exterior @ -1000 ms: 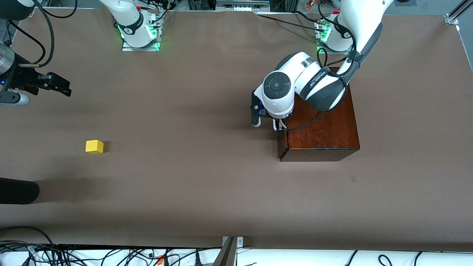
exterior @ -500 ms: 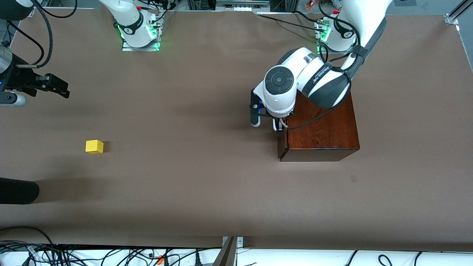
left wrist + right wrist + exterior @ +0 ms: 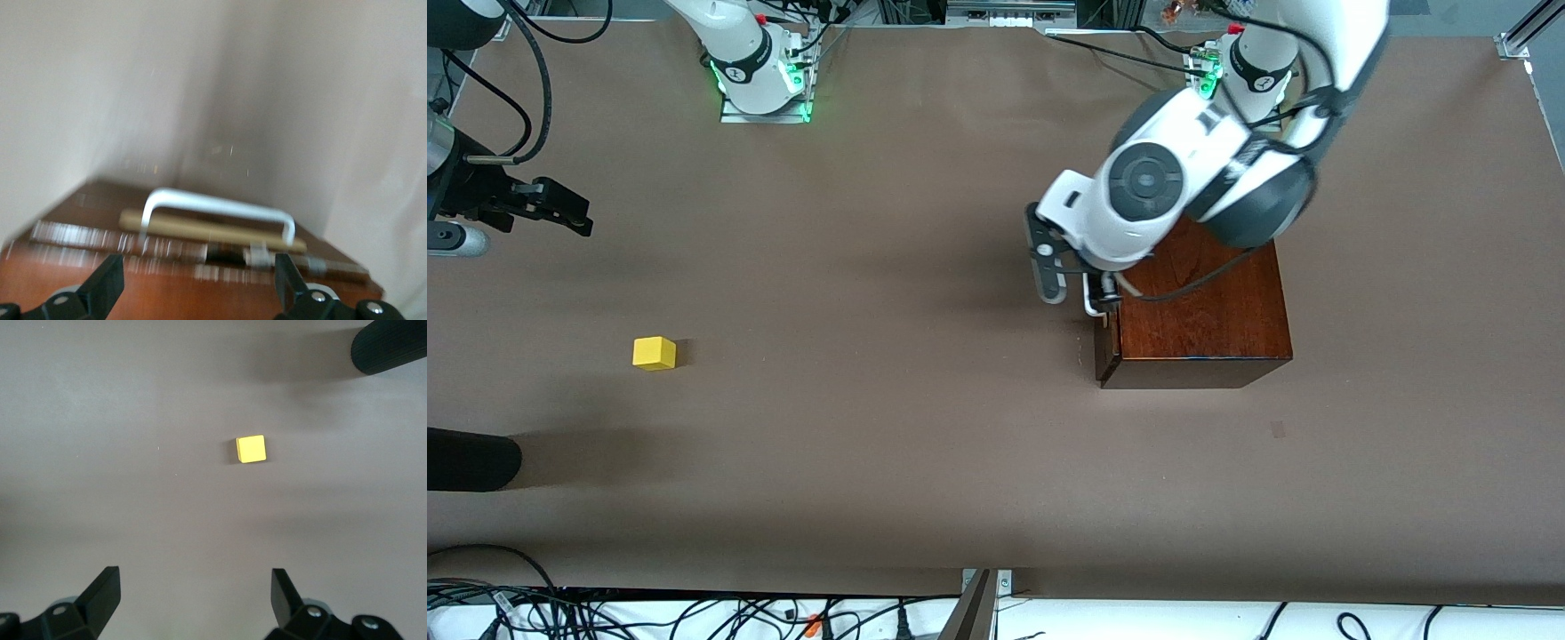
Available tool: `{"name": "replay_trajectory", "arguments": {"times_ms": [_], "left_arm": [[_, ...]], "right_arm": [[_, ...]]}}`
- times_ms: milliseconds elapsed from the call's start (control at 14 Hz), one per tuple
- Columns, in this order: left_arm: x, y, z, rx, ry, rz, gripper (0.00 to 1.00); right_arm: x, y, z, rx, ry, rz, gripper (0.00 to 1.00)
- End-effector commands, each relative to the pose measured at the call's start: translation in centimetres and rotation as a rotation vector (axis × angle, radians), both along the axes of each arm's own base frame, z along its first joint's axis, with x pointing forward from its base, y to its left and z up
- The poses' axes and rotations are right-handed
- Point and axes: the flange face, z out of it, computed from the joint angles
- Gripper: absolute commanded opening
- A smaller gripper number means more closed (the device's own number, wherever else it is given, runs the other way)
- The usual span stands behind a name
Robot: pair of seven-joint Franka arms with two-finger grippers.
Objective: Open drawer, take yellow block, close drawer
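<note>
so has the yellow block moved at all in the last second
No. The yellow block sits on the same spot of the table, toward the right arm's end, no closer to the wooden box than before.

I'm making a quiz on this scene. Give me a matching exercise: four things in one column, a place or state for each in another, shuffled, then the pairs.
1. yellow block
2. drawer
3. left tool
4. right tool

a. open, by the white handle
b. shut
c. on the bare table, toward the right arm's end
d. open, up over the table's right-arm end

Pairs: 1-c, 2-b, 3-a, 4-d
</note>
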Motion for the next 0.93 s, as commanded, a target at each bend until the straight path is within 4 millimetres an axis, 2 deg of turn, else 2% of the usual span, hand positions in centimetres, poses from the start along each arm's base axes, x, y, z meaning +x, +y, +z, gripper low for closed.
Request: {"name": "replay_trajectory", "arguments": {"times_ms": [0, 286, 357, 429, 571, 714, 857], "left_arm": [[0.1, 5.1, 4.6, 0.049, 0.011, 0.179, 1.00], [0.3, 11.8, 9.1, 0.137, -0.024, 0.426, 1.00], [0.7, 14.0, 9.8, 0.142, -0.031, 0.475, 1.00], [1.1, 17.1, 11.1, 0.135, -0.042, 0.546, 1.00], [1.2, 21.8, 11.8, 0.118, -0.041, 0.660, 1.00], [0.5, 23.9, 12.2, 0.139, -0.057, 0.749, 1.00], [0.0, 26.1, 12.8, 0.152, -0.104, 0.933, 1.00]], "right_arm": [[-0.9, 0.2, 0.4, 0.008, -0.003, -0.013, 1.00], [-1.0, -0.3, 0.8, 0.068, -0.012, -0.037, 1.00], [-1.1, -0.5, 0.8, 0.069, -0.009, -0.040, 1.00], [-1.2, -0.5, 0.8, 0.069, -0.007, -0.042, 1.00], [-1.3, -0.6, 1.1, 0.064, -0.013, -0.038, 1.00], [-1.4, -0.5, 1.0, 0.063, -0.001, -0.038, 1.00], [-1.4, -0.6, 1.0, 0.062, -0.001, -0.040, 1.00]]}}
